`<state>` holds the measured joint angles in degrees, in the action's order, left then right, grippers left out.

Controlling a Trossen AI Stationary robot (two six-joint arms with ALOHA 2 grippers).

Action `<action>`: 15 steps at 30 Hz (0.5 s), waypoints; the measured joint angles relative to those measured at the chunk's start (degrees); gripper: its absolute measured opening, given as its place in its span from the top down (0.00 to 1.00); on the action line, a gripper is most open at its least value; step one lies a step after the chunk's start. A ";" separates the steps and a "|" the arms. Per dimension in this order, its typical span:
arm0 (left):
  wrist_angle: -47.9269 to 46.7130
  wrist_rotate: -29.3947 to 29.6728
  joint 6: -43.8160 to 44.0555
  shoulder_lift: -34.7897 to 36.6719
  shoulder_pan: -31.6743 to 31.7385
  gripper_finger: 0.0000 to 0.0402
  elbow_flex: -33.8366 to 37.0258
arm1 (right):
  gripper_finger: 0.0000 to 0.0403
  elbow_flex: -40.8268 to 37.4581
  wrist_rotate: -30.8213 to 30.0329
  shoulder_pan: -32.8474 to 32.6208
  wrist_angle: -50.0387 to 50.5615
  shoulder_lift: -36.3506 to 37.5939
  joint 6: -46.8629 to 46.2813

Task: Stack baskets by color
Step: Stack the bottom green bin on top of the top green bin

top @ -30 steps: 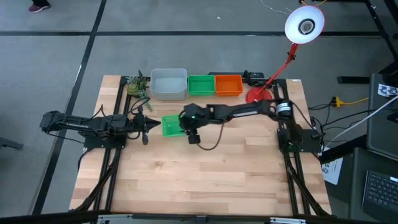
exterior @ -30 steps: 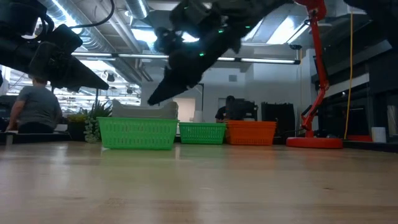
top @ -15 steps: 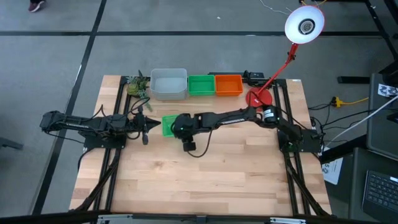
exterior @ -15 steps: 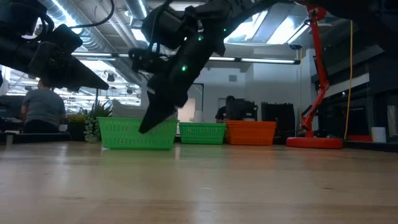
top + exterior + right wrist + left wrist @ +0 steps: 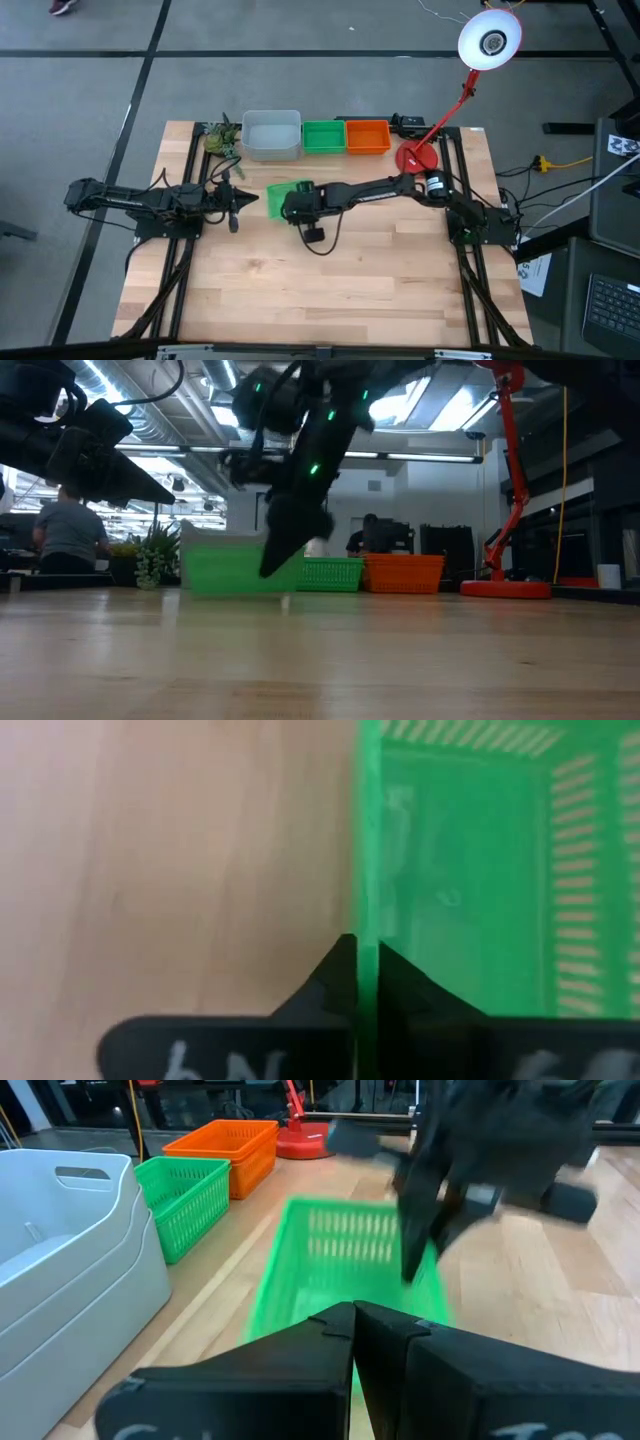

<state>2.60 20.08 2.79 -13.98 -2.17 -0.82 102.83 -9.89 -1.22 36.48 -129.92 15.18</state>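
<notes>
One loose green basket (image 5: pixel 281 193) sits mid-table, its wall pinched between the right gripper (image 5: pixel 292 207) jaws for lifting toward the green stack (image 5: pixel 322 137); left gripper (image 5: pixel 240 198) waits beside, shut.

front half of table (image 5: pixel 330 300) bare | back edge blocked: baskets (image 5: pixel 318 136), lamp base (image 5: pixel 416 156)

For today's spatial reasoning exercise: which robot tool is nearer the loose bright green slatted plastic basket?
Right. The right tool is shut on the loose bright green slatted plastic basket, pinching its wall. The left tool, shut, waits just beside it without touching.
</notes>
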 joint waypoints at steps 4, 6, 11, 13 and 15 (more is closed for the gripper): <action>0.01 -0.01 0.00 0.02 -0.01 1.00 0.00 | 0.99 0.00 -0.53 -0.28 9.05 4.88 0.37; -0.01 0.00 0.00 0.01 0.00 1.00 0.00 | 0.99 0.00 -0.82 -0.20 13.28 7.62 1.57; 0.00 -0.01 0.00 0.00 -0.01 1.00 0.00 | 1.00 0.00 -4.67 2.66 22.87 15.02 3.33; 0.01 0.01 0.00 0.02 -0.01 1.00 0.00 | 1.00 0.00 -6.28 5.37 24.87 17.65 4.12; 0.01 -0.01 0.00 0.00 -0.01 1.00 0.00 | 1.00 0.00 -7.20 8.34 24.60 19.89 4.88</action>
<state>2.61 20.08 2.79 -13.98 -2.17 -0.82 102.83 -17.09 7.12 61.08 -110.03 20.06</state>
